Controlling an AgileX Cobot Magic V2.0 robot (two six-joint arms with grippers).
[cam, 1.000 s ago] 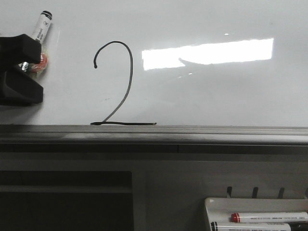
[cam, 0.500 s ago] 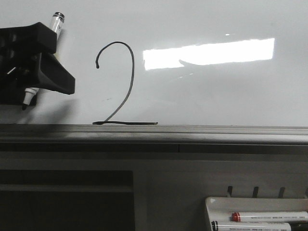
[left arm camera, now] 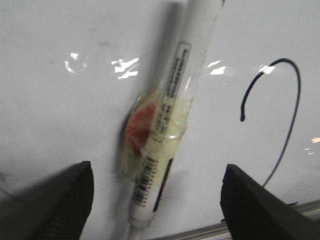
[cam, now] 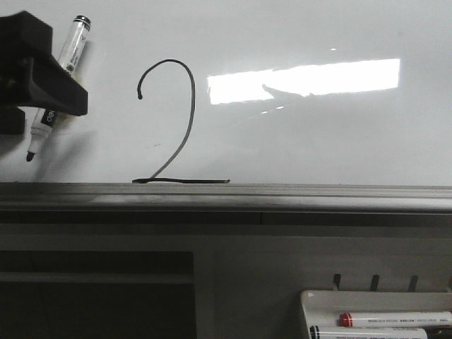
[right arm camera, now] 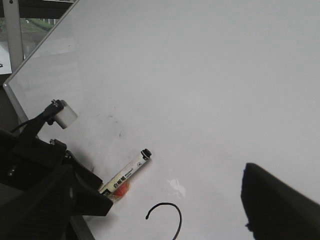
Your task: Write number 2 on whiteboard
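Claw (cam: 39,85) on your left arm sits at the far left of the front view, open around a marker (cam: 56,85) that runs through it at a slant, cap end up and black tip down, the tip near the board surface; whether it touches you cannot tell. In the left wrist view the marker (left arm camera: 167,120) lies between the two dark fingers (left arm camera: 55,210), with a wad of clear tape and something red wrapped round its middle, and the fingers stand well apart at their visible ends. The 2 (cam: 173,123) is drawn on the whiteboard (cam: 318,141) just right of that claw, its hook at the top, a long diagonal down, and its flat base lying right on the grey ledge (cam: 282,194) along the board's lower edge. Right of the 2 the board is bare, with only a bright window glare on it. Your right claw (right arm camera: 160,220) shows only as two dark blurred fingers at the edges of its own wrist view, spread wide with nothing between them, looking down on the board, the marker (right arm camera: 127,172) and the hook of the 2 (right arm camera: 167,212). Below the ledge at lower right a small white tray (cam: 318,300) holds spare markers (cam: 395,319).
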